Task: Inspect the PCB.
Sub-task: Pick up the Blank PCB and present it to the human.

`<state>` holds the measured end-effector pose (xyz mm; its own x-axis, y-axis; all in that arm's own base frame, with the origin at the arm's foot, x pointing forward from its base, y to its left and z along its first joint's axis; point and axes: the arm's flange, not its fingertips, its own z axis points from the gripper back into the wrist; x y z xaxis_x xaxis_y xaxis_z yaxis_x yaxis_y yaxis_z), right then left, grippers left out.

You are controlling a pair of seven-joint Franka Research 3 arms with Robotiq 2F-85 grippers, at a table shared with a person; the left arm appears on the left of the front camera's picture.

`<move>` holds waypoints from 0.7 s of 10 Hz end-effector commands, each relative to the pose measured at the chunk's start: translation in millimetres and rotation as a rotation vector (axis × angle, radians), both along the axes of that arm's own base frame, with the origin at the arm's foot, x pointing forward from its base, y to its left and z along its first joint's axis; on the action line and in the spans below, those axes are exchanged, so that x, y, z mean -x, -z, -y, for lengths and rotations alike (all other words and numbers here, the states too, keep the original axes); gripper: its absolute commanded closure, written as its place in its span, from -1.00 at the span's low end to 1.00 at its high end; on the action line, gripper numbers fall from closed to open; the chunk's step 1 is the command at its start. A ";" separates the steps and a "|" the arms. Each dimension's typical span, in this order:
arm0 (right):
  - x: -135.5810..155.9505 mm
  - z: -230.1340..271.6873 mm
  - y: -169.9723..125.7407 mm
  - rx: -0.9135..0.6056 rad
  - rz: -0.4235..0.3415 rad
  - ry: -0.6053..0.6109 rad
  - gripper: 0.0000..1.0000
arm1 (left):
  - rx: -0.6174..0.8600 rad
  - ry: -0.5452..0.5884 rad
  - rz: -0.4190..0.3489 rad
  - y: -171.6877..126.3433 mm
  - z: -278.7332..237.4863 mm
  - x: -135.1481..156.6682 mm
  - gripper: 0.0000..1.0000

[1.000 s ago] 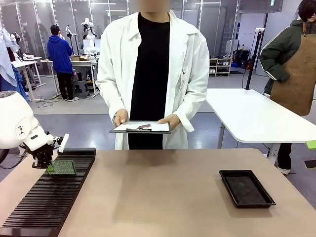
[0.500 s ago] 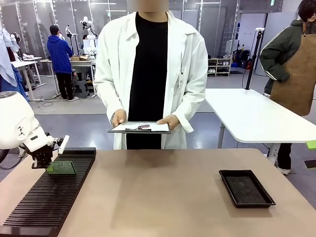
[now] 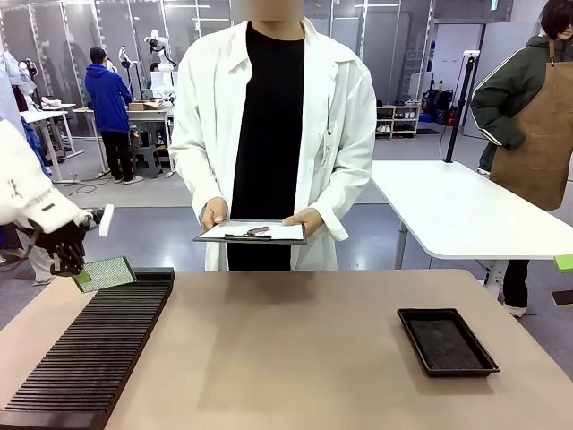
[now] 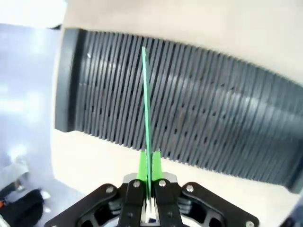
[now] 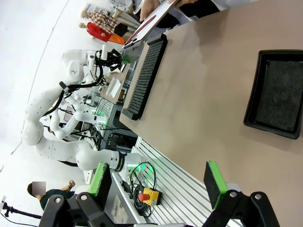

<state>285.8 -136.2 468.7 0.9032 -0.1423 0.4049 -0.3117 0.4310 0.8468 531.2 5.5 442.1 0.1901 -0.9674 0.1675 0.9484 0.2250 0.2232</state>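
Observation:
The PCB, a small green speckled board, hangs tilted just above the far end of the black slotted rack. My left gripper is shut on the board's left edge. In the left wrist view the PCB shows edge-on as a thin green line rising from my left gripper, with the rack below it. My right gripper stands open with nothing between its green pads, above the table's near edge.
A person in a white coat stands at the far side holding a white clipboard with a pen on it. A shallow black tray lies on the right of the table; the tray also shows in the right wrist view.
My left gripper has risen up and to the left, lifting the PCB off the rack. The person's clipboard has barely shifted. The right gripper is unchanged.

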 end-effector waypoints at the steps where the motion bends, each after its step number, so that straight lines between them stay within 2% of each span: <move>1: -0.2 1.0 -0.4 -0.005 0.016 -0.003 -1.00 | 0.142 -0.159 -0.086 -11.0 -9.2 0.7 1.00; 3: -0.2 1.0 -0.4 -0.005 0.016 -0.003 -1.00 | 0.460 -0.325 -0.249 -19.7 -21.7 -0.4 1.00; 4: -0.2 1.0 -0.4 -0.005 0.016 -0.003 -1.00 | 0.567 -0.416 -0.305 -20.9 -25.8 -5.6 1.00; 5: -0.2 1.0 -0.4 -0.005 0.016 -0.003 -1.00 | 0.755 -0.527 -0.371 -20.9 -34.0 -12.3 1.00; 6: -0.2 1.0 -0.4 -0.005 0.016 -0.003 -1.00 | 0.850 -0.587 -0.410 -17.5 -42.2 -16.0 1.00; 7: -0.2 1.0 -0.4 -0.005 0.016 -0.003 -1.00 | 0.919 -0.672 -0.486 -11.8 -46.9 -29.0 1.00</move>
